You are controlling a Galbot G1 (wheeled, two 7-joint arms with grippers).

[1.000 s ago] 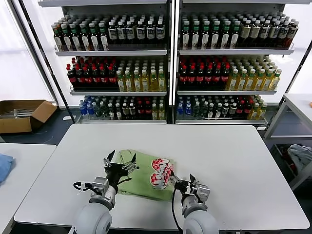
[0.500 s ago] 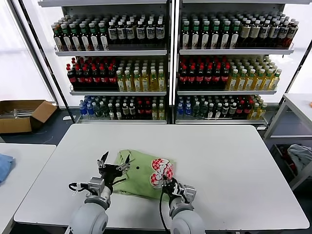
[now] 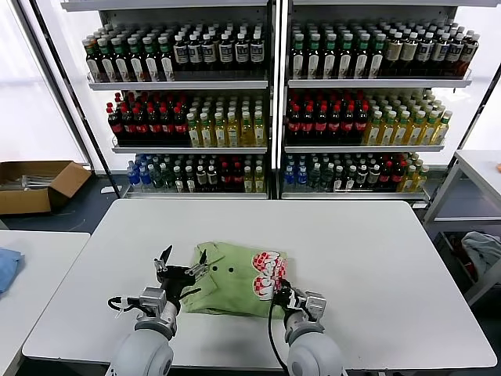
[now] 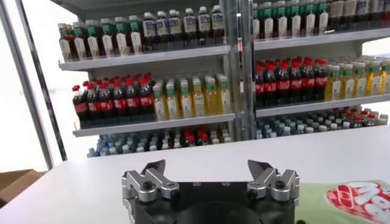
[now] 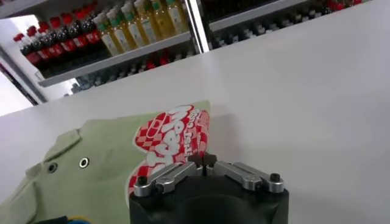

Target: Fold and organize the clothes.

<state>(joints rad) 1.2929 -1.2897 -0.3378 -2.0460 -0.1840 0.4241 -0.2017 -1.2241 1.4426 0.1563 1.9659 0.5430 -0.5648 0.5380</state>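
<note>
Head view: a soft, folded green shirt [image 3: 231, 280] with a checked red-and-white print lies on the smooth white table [image 3: 376, 258], between both end effectors. Left wrist view: the left end effector [image 4: 210, 176] gapes wide, empty. Right wrist view: the right end effector [image 5: 204, 163] is closed, fingertips touching, holding the shirt's edge, beside the print.

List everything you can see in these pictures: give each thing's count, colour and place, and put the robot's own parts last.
Shirt: one, light green with red-and-white print, folded on the near part of the table.
Table: one, white, in front of the robot.
Shelves of bottles: two racks, many bottles, dark, red, yellow and green, behind the table.
Cardboard box: one, brown, on the floor far left.
Blue cloth: one, on the left side table.
Left gripper: one, jaws open, at the shirt's left edge.
Right gripper: one, jaws shut, at the shirt's right edge.
</note>
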